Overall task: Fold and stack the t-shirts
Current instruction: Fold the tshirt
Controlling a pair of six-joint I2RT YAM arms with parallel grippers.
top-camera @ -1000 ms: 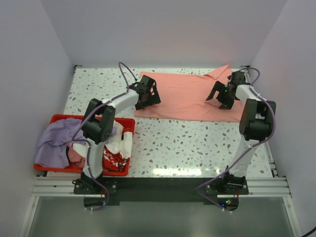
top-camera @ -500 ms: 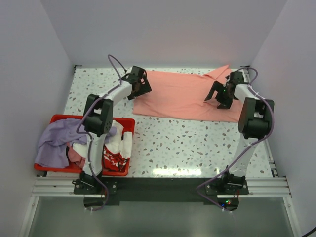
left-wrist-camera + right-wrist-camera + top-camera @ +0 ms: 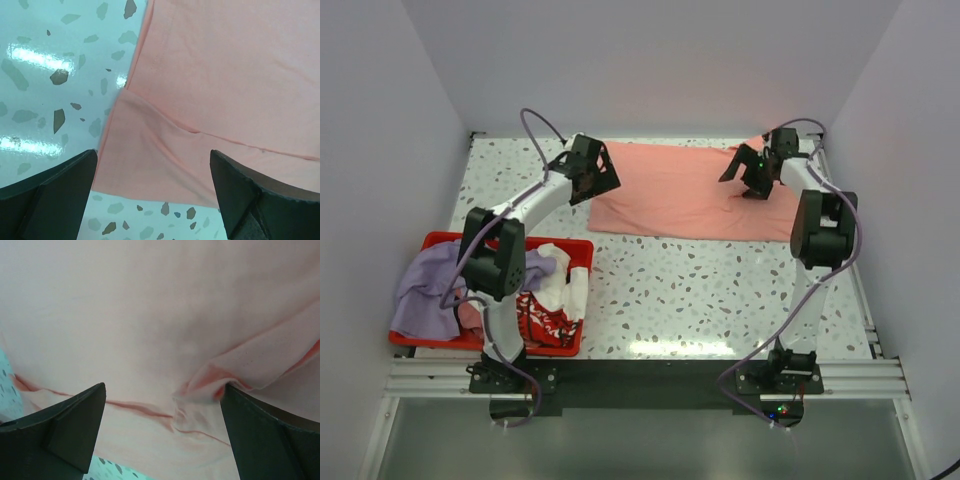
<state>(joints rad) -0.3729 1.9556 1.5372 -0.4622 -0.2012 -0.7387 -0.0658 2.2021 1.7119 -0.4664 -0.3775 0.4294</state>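
Salmon-pink cotton t-shirt lies flat at the far side of the speckled worktop. The left arm and right arm have moved back toward its far corners, jaws spread wide and empty, likely lining up a fold.

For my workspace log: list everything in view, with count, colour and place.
salmon-pink cloth t-shirt: one, spread flat, far side of table
lavender-purple cloth t-shirt: one, draped over crate's left side
white cloth t-shirt with red print: one, in crate's right part
red plastic crate: one, near-left of table
speckled table: one, white, grey flecks
left gripper: one, black, jaws open, above salmon t-shirt's left edge
right gripper: one, black, jaws open, above its right part
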